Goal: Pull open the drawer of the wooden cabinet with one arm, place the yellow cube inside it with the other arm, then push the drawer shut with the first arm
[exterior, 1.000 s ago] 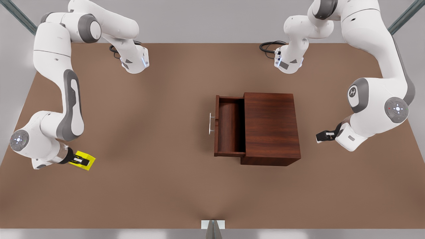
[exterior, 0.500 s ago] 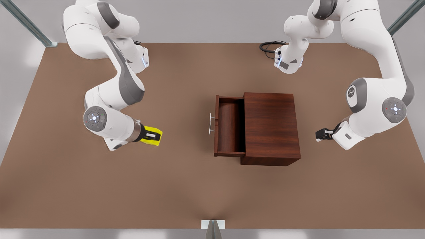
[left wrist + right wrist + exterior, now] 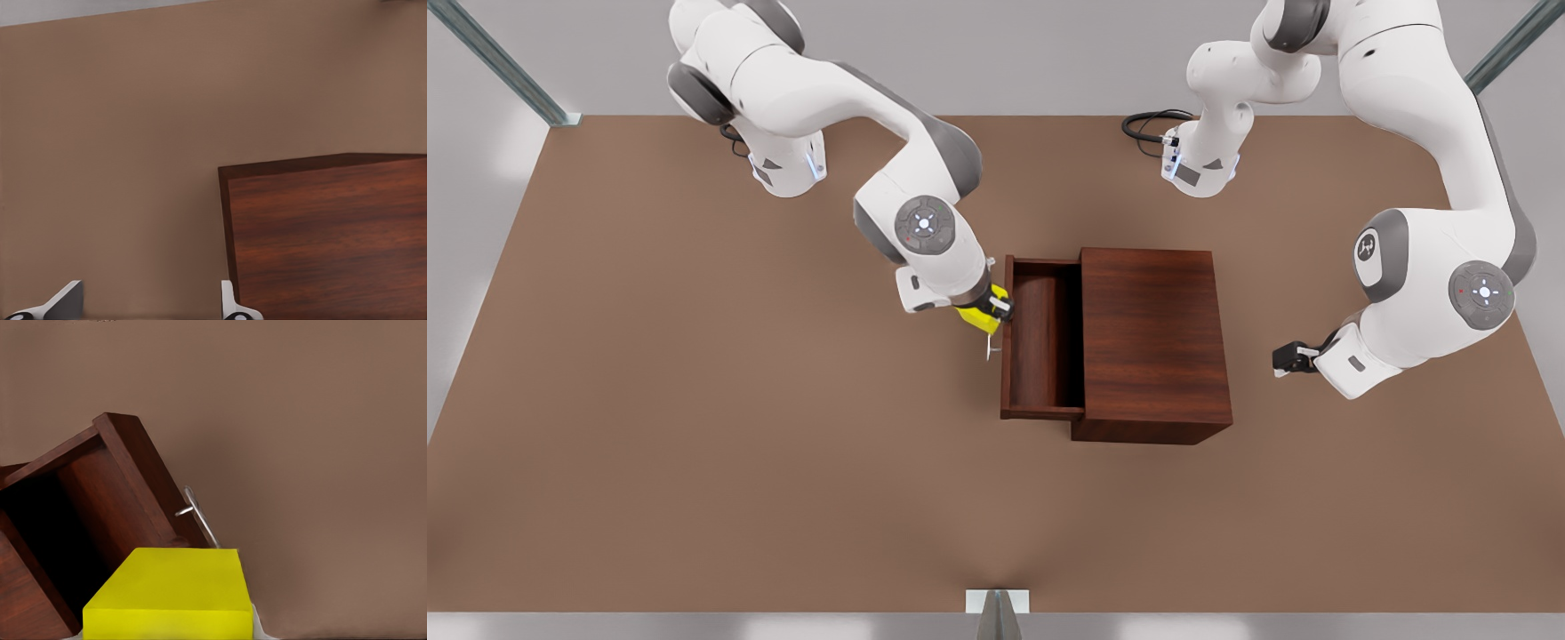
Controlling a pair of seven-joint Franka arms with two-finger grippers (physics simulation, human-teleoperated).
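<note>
Placing step: right hand (image 3: 994,313) clamps yellow cube (image 3: 980,318) just short of open drawer (image 3: 1039,342). Left hand (image 3: 1288,359) waits, fingers spread, beside wooden cabinet (image 3: 1152,342). Next: advance cube over the tray, then release.

— How is the front view set?
— It is placed high above the counter (image 3: 694,462), looking almost straight down; both arms and the wooden cabinet (image 3: 1152,342) are taken in from afar.
— And the wrist views?
— The left wrist view is aimed across the counter at the cabinet's side from close by. The drawer (image 3: 113,513), also shared with the front view, is seen at close range from the right wrist.
</note>
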